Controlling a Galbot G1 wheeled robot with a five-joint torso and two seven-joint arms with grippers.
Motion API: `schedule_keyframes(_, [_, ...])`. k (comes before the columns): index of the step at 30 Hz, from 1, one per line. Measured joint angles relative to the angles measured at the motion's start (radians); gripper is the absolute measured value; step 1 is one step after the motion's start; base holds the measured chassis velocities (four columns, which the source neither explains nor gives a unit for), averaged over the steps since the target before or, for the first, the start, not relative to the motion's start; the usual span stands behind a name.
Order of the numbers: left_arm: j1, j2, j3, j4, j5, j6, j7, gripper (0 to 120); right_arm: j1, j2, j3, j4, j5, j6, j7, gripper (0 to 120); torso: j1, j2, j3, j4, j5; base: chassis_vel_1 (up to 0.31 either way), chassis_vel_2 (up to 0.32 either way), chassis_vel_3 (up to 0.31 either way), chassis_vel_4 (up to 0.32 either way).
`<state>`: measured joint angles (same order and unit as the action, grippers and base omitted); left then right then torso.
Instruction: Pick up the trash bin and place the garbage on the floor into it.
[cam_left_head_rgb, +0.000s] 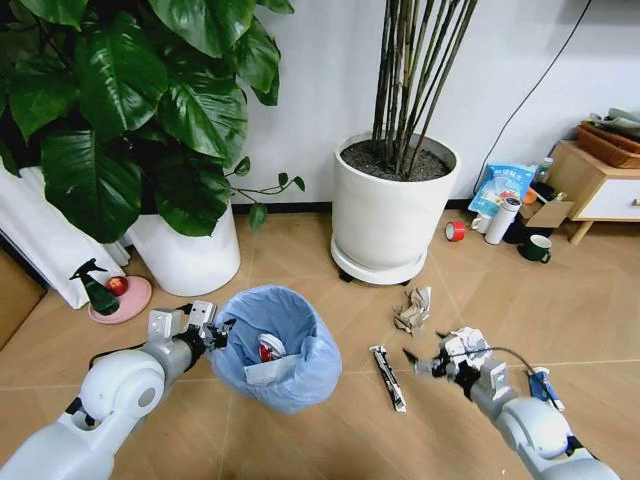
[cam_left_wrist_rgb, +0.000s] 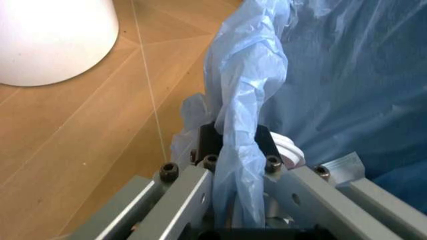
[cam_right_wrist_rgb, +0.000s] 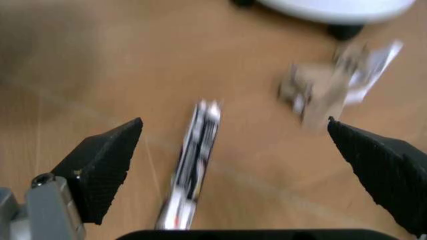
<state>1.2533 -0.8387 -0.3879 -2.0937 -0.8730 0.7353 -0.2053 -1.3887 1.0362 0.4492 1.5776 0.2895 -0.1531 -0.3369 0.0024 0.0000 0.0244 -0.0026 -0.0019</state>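
The trash bin (cam_left_head_rgb: 290, 375), lined with a crinkly light-blue bag, leans at the centre of the floor (cam_left_head_rgb: 330, 265). My left gripper (cam_left_head_rgb: 214, 330) is shut on its rim, and in the left wrist view the bag (cam_left_wrist_rgb: 247, 90) runs between the fingers of that gripper (cam_left_wrist_rgb: 237, 150). A red can (cam_left_head_rgb: 267, 349) and white paper (cam_left_head_rgb: 262, 373) lie inside the bin. My right gripper (cam_left_head_rgb: 424, 348) hangs open to the bin's right, above the floor. In the right wrist view this gripper (cam_right_wrist_rgb: 233, 122) spans a striped wrapper (cam_right_wrist_rgb: 193, 170), with a crumpled paper wad (cam_right_wrist_rgb: 327, 85) beyond. The wrapper (cam_left_head_rgb: 388, 378) and the wad (cam_left_head_rgb: 413, 312) lie between the bin and the right arm. A blue-white packet (cam_left_head_rgb: 541, 385) lies beside the right forearm.
Two large white plant pots (cam_left_head_rgb: 392, 205) (cam_left_head_rgb: 190, 255) stand behind the bin. A spray bottle on a pink plate (cam_left_head_rgb: 118, 298) is at the left. A red tape roll (cam_left_head_rgb: 455, 231), a white bottle (cam_left_head_rgb: 502, 220), a dark mug (cam_left_head_rgb: 537, 248) and a wooden cabinet (cam_left_head_rgb: 600, 185) crowd the back right.
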Motion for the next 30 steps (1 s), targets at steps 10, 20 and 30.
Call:
schedule_keyframes(10, [0.004, 0.011, -0.001, -0.006, -0.002, 0.0, 0.006, 0, 0.057, 0.096, -0.032, -0.178, -0.056, 0.017, -0.043, 100, 0.0, 0.0, 0.0, 0.0, 0.0001, 0.0, 0.0, 0.0, 0.0])
schedule_keyframes(20, [-0.014, 0.014, 0.021, -0.001, -0.002, 0.0, 0.011, 0, 0.103, 0.182, -0.057, -0.266, -0.071, 0.023, -0.031, 100, 0.0, 0.0, 0.0, 0.0001, -0.0001, 0.0, 0.0, 0.0, 0.0])
schedule_keyframes(30, [-0.033, 0.008, 0.041, 0.003, -0.001, 0.0, 0.015, 0, 0.13, 0.216, -0.057, -0.324, -0.064, 0.014, -0.007, 75, 0.0, 0.0, 0.0, 0.0, -0.0002, 0.0, 0.0, 0.0, 0.0])
